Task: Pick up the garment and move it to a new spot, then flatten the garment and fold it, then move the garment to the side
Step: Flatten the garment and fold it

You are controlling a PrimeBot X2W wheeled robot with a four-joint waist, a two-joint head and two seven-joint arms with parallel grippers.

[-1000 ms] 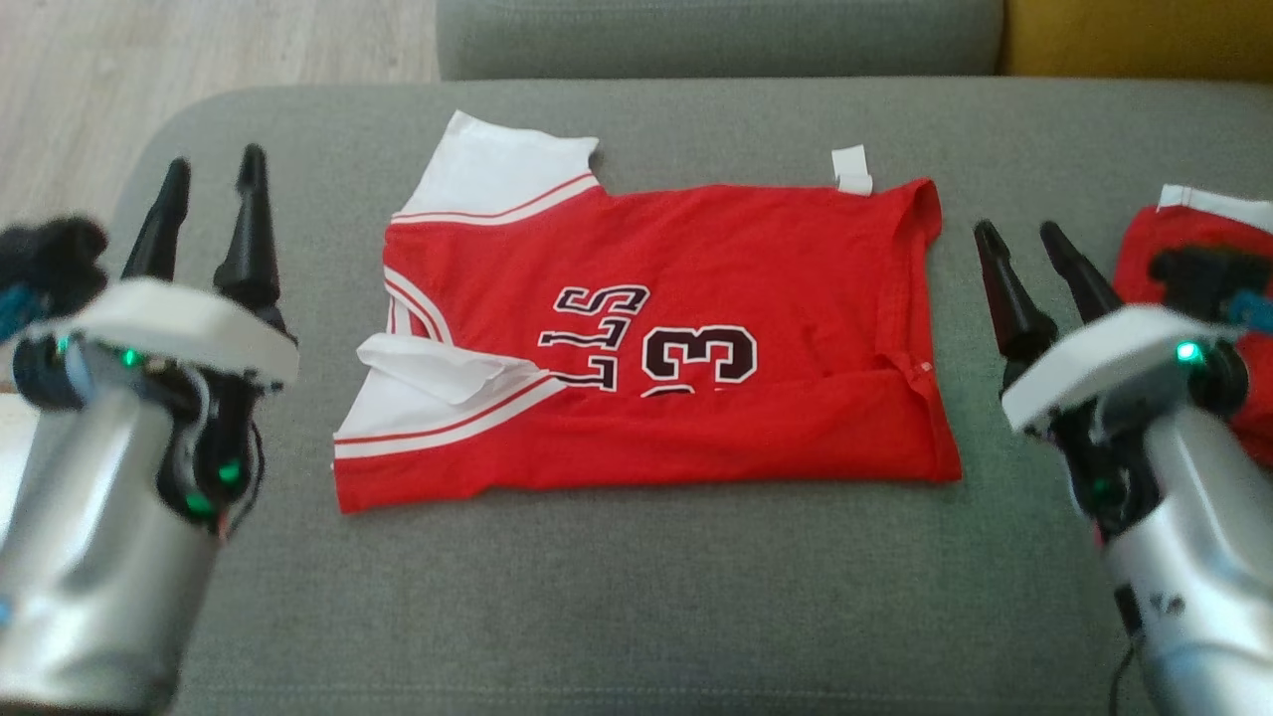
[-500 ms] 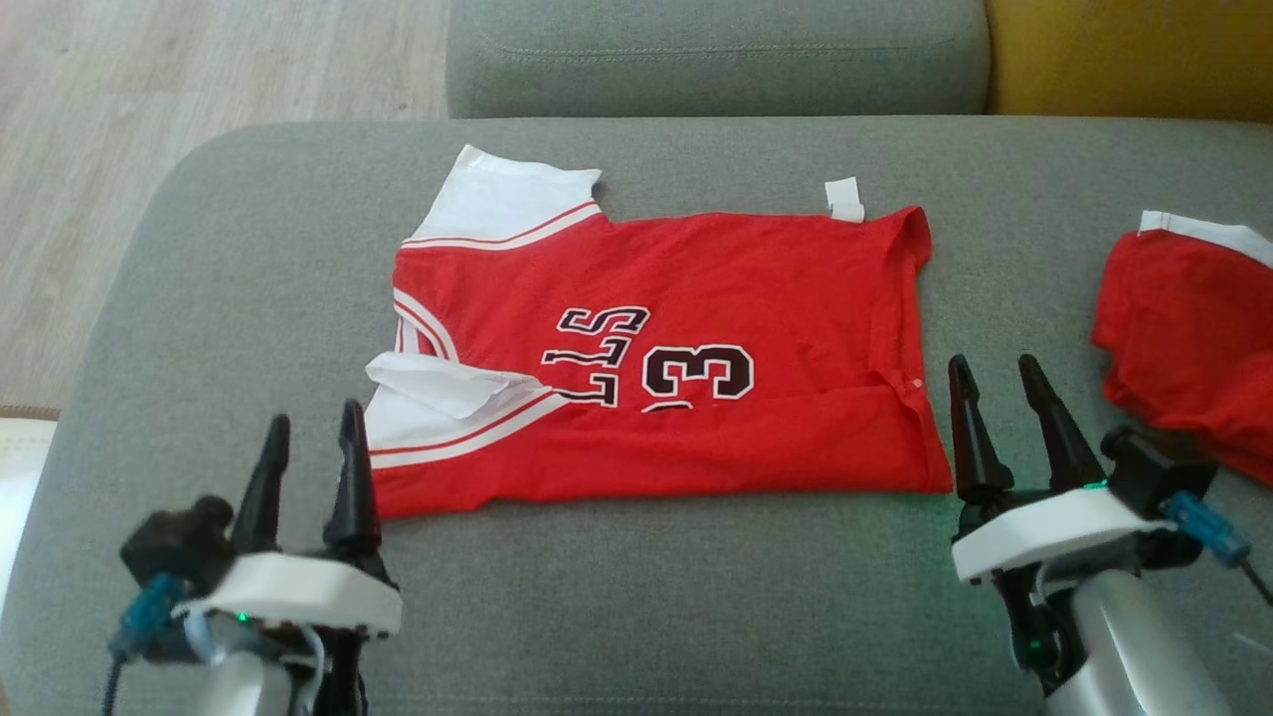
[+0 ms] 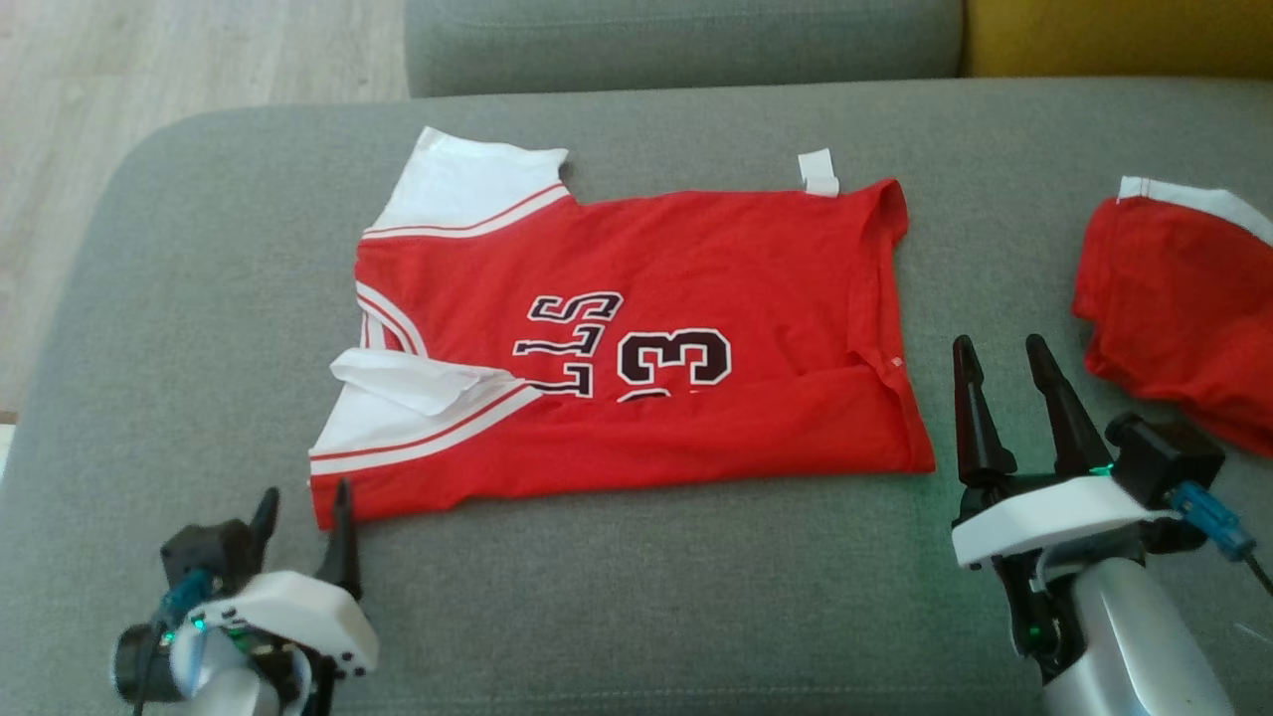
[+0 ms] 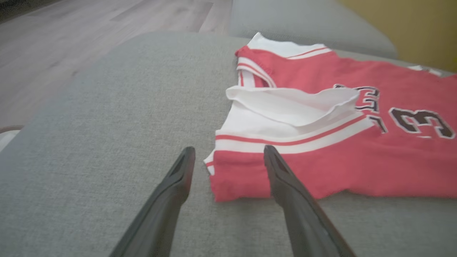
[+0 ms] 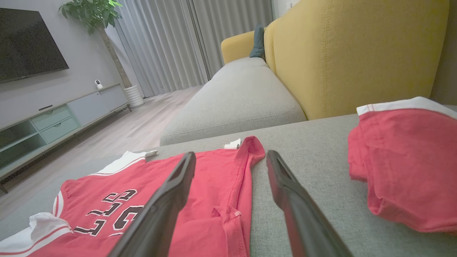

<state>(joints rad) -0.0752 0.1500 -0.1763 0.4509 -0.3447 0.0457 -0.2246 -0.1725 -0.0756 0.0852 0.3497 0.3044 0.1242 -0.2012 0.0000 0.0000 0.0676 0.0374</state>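
Head view with both wrist views. A red jersey (image 3: 696,298) lies spread on a grey cushion (image 3: 636,617), folded lengthwise so that its black-and-white lettering (image 3: 572,343) and the numeral 3 (image 3: 674,360) run up to the fold line. The collar end of the red jersey points to the robot's left and the hem end to its right.

A white sleeve (image 3: 467,179) with red stripes lies flat at the far left corner of the red jersey. At the near left corner, a loose white flap (image 3: 418,383) is turned back over the striped shoulder panel. A white tag (image 3: 818,171) sticks out from the far edge of the red jersey, near the hem end.

The left tool (image 3: 305,489) sits at the near left corner of the red jersey with its two fingers apart and nothing between them. In the left wrist view one finger lies over the cushion just outside that corner and the other crosses the red edge. Contact with the cloth cannot be told.

The right tool (image 3: 998,341) stands just beside the hem end of the red jersey, fingers apart and empty, clear of the cloth.

A second red garment (image 3: 1174,308) with a white band lies bunched well to the right of the red jersey, beyond the right tool. A yellow sofa back (image 5: 357,53) rises behind it. Wooden floor (image 3: 149,60) lies beyond the collar end of the red jersey.
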